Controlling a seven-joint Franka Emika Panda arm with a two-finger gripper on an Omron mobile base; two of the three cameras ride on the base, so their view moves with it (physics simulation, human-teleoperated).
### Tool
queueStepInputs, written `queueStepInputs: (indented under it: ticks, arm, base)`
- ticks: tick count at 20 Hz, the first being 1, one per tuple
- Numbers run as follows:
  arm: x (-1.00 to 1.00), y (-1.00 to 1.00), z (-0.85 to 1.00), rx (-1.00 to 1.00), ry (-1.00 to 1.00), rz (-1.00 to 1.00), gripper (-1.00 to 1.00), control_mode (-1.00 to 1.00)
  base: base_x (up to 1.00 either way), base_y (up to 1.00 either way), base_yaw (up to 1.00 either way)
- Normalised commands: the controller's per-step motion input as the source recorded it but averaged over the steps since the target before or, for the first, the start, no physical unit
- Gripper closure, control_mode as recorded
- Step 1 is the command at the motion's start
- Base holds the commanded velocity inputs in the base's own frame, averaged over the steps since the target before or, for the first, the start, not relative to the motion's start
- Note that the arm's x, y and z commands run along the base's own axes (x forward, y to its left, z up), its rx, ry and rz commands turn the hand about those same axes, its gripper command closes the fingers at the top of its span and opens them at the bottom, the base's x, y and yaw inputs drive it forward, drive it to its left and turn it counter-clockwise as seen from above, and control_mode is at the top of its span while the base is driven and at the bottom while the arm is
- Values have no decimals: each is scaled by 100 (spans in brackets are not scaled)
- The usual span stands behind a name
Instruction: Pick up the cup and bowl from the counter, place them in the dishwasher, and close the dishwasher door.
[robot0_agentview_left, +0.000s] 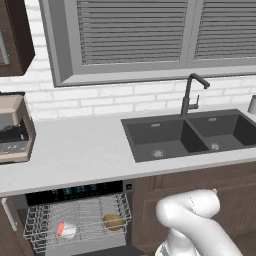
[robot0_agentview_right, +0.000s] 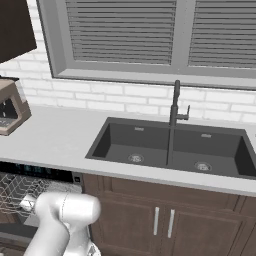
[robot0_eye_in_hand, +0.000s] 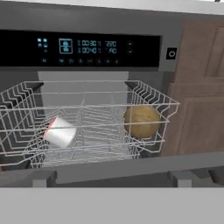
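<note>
The dishwasher (robot0_eye_in_hand: 100, 48) under the counter (robot0_agentview_left: 75, 145) stands open with its white wire rack (robot0_eye_in_hand: 87, 113) pulled out. In the rack the cup (robot0_eye_in_hand: 60, 131) lies on its side at the left, red top toward the left, also seen from the left base view as the cup (robot0_agentview_left: 66, 230). The golden-brown bowl (robot0_eye_in_hand: 142, 121) leans at the rack's right side, the same bowl (robot0_agentview_left: 113, 221) in the base view. My gripper (robot0_eye_in_hand: 113, 179) is open and empty, in front of the rack. The dark grey edge of the dishwasher door (robot0_eye_in_hand: 131, 166) runs across just beyond my fingertips.
A dark double sink (robot0_agentview_left: 190, 132) with a black faucet (robot0_agentview_left: 190, 95) is set in the counter to the right. A coffee machine (robot0_agentview_left: 12, 130) stands at the left, a pale grey cup (robot0_agentview_left: 252, 104) at the far right. Brown wooden cabinets (robot0_eye_in_hand: 199, 100) flank the dishwasher's right side.
</note>
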Motion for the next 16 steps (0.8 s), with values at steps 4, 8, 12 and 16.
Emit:
queueStepInputs:
  ticks: [4, 8, 12, 16]
  arm:
    - [1, 2, -99, 0, 0, -21, -100, -100]
    - [0, 14, -72, 0, -7, -11, -100, -100]
    - [17, 18, -31, 0, -13, 0, -100, -100]
    - [49, 2, -51, 0, -8, 4, -100, -100]
  base:
    - [0, 0, 0]
    - [0, 0, 0]
    - [0, 0, 0]
    - [0, 0, 0]
